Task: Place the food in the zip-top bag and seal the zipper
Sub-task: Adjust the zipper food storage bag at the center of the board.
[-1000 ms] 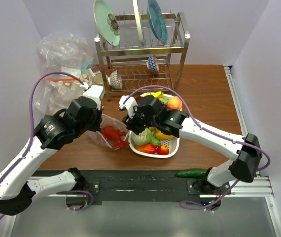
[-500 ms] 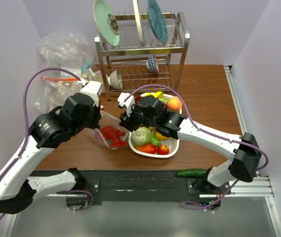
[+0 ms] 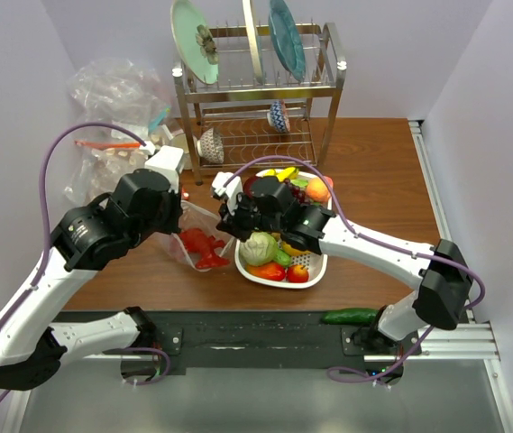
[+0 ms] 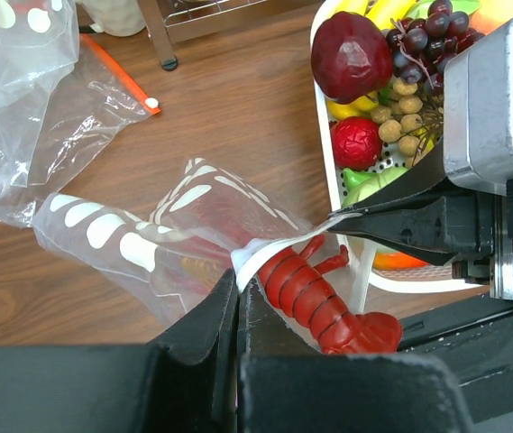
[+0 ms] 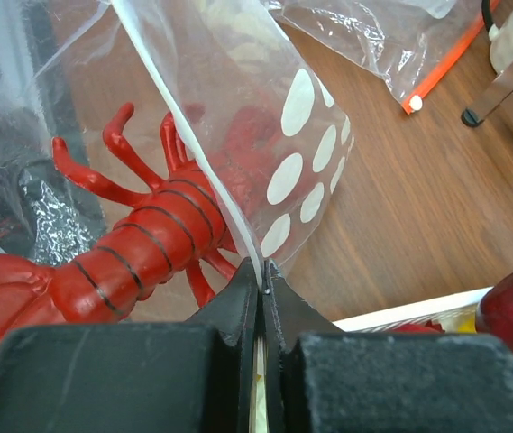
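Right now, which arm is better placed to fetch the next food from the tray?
Probably right: the right gripper pinches the zip-top bag beside the white tray; the left gripper holds it farther off.

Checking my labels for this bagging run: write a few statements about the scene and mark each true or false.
1. The left fingers and right fingers are both shut on the zip-top bag's mouth edge. True.
2. The red lobster lies in the white tray. False: it lies at the bag's mouth, beside the tray.
3. The dark red apple sits in the tray. True.
4. The dish rack holds nothing. False: plates stand in it.
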Robot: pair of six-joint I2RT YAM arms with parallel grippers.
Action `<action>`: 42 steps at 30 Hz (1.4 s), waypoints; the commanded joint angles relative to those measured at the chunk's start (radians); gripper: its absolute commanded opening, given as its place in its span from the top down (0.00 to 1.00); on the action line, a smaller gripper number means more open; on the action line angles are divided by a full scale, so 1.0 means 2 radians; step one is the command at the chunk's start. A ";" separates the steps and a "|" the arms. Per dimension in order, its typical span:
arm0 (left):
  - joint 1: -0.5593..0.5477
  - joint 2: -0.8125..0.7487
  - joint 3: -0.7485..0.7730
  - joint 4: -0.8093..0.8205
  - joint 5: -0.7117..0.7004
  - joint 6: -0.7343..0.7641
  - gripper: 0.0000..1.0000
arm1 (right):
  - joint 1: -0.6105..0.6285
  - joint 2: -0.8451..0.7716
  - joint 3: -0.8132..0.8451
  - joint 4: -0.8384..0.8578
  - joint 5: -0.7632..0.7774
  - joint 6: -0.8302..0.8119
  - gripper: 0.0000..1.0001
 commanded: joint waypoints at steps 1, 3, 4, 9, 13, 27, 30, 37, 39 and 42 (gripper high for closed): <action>0.003 -0.006 0.002 0.014 -0.017 0.007 1.00 | 0.000 -0.021 0.023 -0.025 0.021 0.007 1.00; 0.003 -0.008 -0.005 0.014 -0.020 0.005 1.00 | 0.000 -0.024 0.056 -0.076 0.044 0.003 1.00; 0.004 -0.009 -0.015 0.014 -0.022 0.005 1.00 | -0.001 -0.025 0.069 -0.093 0.050 0.002 1.00; 0.003 -0.020 -0.044 0.012 -0.026 -0.003 1.00 | -0.001 -0.001 0.203 -0.214 0.083 0.000 1.00; 0.004 -0.026 -0.063 -0.002 -0.033 -0.012 1.00 | -0.002 0.057 0.338 -0.356 0.100 -0.008 1.00; 0.004 -0.056 -0.152 0.025 0.034 -0.026 0.73 | -0.022 0.222 0.493 -0.448 0.077 -0.026 1.00; 0.004 -0.069 -0.130 0.043 0.059 -0.006 0.51 | -0.027 0.224 0.487 -0.436 0.060 -0.020 1.00; 0.003 -0.086 -0.115 0.106 0.147 0.063 0.00 | -0.030 0.264 0.564 -0.470 0.030 -0.001 1.00; 0.003 -0.087 -0.125 0.127 0.169 0.075 0.00 | -0.030 0.264 0.572 -0.471 0.028 0.002 1.00; 0.002 -0.086 -0.152 0.158 0.165 0.074 0.00 | -0.031 0.261 0.575 -0.470 0.028 0.006 1.00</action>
